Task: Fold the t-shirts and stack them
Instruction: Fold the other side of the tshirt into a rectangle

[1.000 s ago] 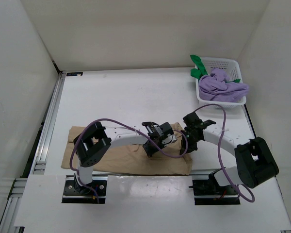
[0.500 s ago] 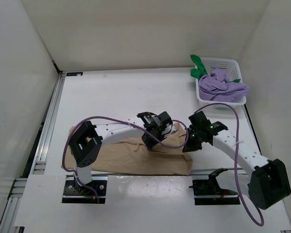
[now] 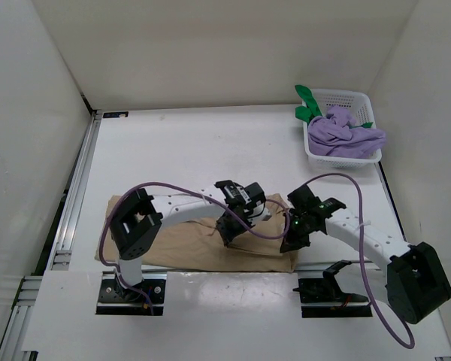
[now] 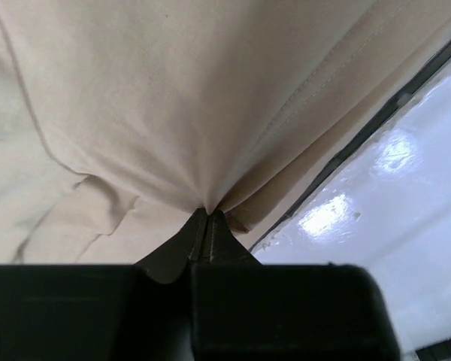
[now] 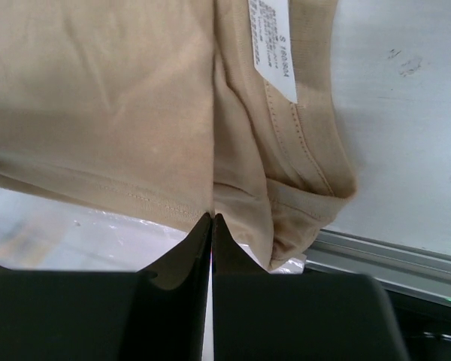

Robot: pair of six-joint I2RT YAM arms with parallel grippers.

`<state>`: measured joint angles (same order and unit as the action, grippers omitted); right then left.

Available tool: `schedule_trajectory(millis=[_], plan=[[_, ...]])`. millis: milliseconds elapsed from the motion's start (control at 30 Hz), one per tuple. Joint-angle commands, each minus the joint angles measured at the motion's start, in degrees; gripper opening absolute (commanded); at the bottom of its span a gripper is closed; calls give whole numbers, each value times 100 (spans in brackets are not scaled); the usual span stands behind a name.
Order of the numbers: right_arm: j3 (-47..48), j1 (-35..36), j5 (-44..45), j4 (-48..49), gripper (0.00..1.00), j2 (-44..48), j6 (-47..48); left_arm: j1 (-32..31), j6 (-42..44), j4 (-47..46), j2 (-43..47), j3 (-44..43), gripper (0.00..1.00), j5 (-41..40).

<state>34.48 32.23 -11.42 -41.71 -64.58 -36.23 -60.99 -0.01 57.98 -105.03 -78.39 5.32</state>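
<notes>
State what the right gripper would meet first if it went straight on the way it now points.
The tan t-shirt: the right gripper is shut, its tips at the cloth's fold and seemingly pinching it; nothing lies between.

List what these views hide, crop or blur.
- Top view: bright green cloth t-shirt mostly buried under the light purple cloth t-shirt in the white plastic mesh basket.
- Right wrist view: white label on the tan cloth t-shirt, print blurred.
- Left wrist view: that shirt's outline, cut by the frame.

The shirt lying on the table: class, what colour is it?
Tan. The t-shirt shows best in the right wrist view.
</notes>
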Motion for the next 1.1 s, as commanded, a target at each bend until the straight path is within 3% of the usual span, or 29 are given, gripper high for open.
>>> schedule_trajectory(millis=[0,100,167,200,300,433,533,567,633,667,733,867,1000,1067], plan=[[-160,20,-62,66,0,-81,-60,-9,1,-49,-61,227,10,66],[-161,20,-1,120,0,-151,-60,-9,1,-102,-202,228,15,-13],[-161,20,52,120,10,-213,-182,-9,1,-251,-254,228,23,-83],[-161,20,122,120,27,-292,-183,-9,1,-252,-254,280,35,-154],[-56,20,227,-64,36,-292,-183,43,1,-304,-254,280,50,-207],[470,20,823,-293,34,41,-183,428,1,-138,236,97,58,-32],[1128,20,1194,-241,21,16,-183,833,1,73,754,26,65,390],[1288,20,1325,-162,12,-80,-183,1217,1,74,869,78,68,391],[1622,20,1388,-21,3,-615,-52,1685,1,74,1037,270,69,191],[1997,20,1388,31,0,-861,-51,2218,1,-205,1090,594,69,-99],[2360,20,1510,32,0,-1652,98,2826,1,-461,1090,938,65,-957],[3028,20,1634,32,0,-2986,98,4775,1,-910,1205,1466,60,-1656],[3635,-181,1775,-266,0,-3991,-51,5965,1,-1323,942,1835,59,-2692],[3960,-313,1775,-434,0,-4492,-51,6431,1,-1377,583,1888,59,-2826]])
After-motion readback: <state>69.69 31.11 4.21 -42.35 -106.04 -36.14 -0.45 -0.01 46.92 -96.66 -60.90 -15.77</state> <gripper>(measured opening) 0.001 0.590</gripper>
